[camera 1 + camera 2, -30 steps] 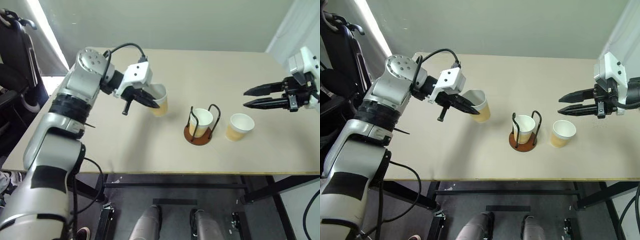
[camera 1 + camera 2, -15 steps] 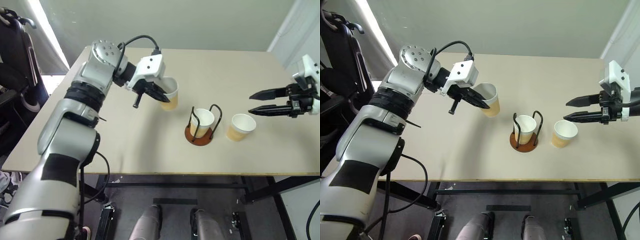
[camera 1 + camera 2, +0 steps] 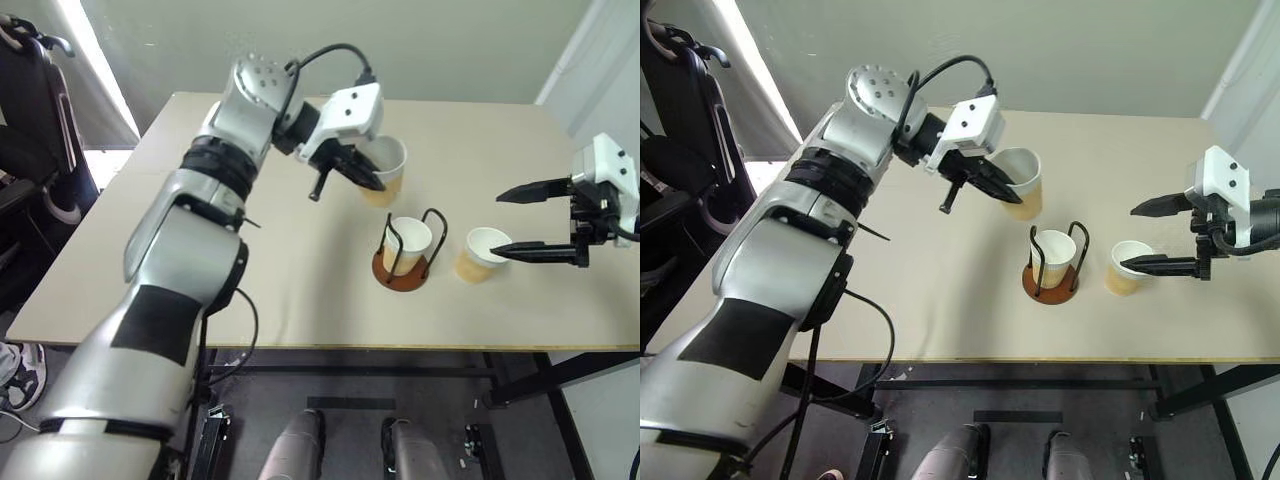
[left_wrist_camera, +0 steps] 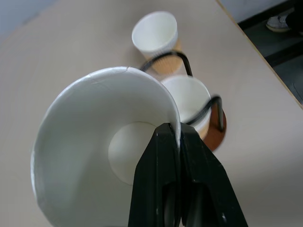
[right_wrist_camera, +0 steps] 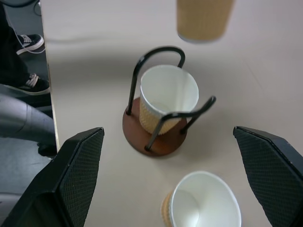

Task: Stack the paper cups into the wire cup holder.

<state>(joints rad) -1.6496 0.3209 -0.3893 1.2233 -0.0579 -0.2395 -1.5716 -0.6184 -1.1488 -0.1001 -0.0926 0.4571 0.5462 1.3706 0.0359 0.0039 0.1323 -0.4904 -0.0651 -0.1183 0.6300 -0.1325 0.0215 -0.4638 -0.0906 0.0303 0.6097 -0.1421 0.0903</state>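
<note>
Since the earlier frames the left gripper (image 3: 365, 175) has carried its paper cup rightward and up across the tabletop, from well left of the wire cup holder to a spot just beyond it. The right gripper (image 3: 530, 220) has spread its fingers from nearly together to wide apart.

Nearest the front edge of the tabletop (image 3: 150, 290), a little right of its middle, stands the wire cup holder (image 3: 403, 262), its reddish-brown disc flat on the surface and its black wire loops upright. One paper cup (image 3: 406, 243) sits upright inside the loops, mouth up.

Just to the right of the holder, apart from it, a second paper cup (image 3: 478, 253) stands upright on the tabletop. The right gripper hovers at this cup from the right-hand edge, holding nothing; one finger lies over the cup's rim as seen from the head, the other farther back, and whether either touches the cup cannot be told.

Farther back, toward the middle of the tabletop, the third paper cup (image 3: 385, 170) hangs above the surface, tilted. The left gripper's jaws are clamped on its wall at the rim, one finger (image 4: 158, 189) inside and one outside.
</note>
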